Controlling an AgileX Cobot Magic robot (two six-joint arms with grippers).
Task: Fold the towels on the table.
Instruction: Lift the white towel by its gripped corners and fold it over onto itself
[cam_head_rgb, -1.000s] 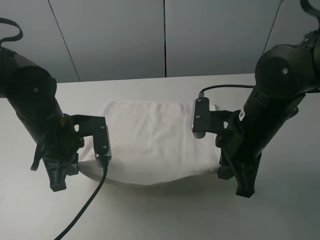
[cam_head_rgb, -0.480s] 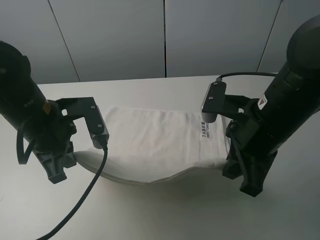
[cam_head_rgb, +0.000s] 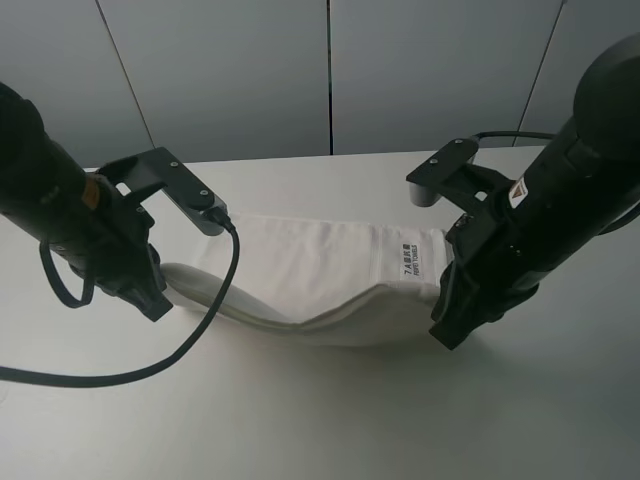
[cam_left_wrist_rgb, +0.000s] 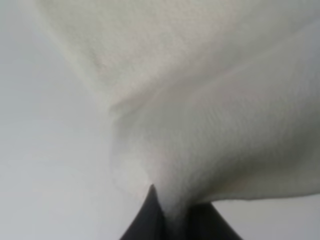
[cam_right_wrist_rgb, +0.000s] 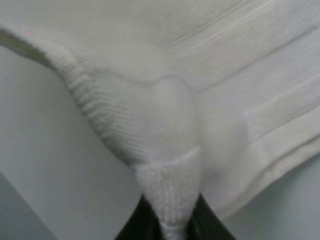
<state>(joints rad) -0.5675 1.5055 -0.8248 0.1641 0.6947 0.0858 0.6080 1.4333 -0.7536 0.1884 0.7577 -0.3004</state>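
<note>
Left gripper (cam_head_rgb: 152, 303) and right gripper (cam_head_rgb: 447, 332) each pinch a lifted near corner of the towel (cam_head_rgb: 320, 265); carrying both level toward the far edge of the table (cam_head_rgb: 300, 420) should fold it square.

The table (cam_head_rgb: 330, 420) is seen from high up, looking down and across toward the wall (cam_head_rgb: 230, 70). Each wrist view is set very close to one end of the towel (cam_head_rgb: 320, 280), which nearly fills it. The towel is shared by all three views.
</note>
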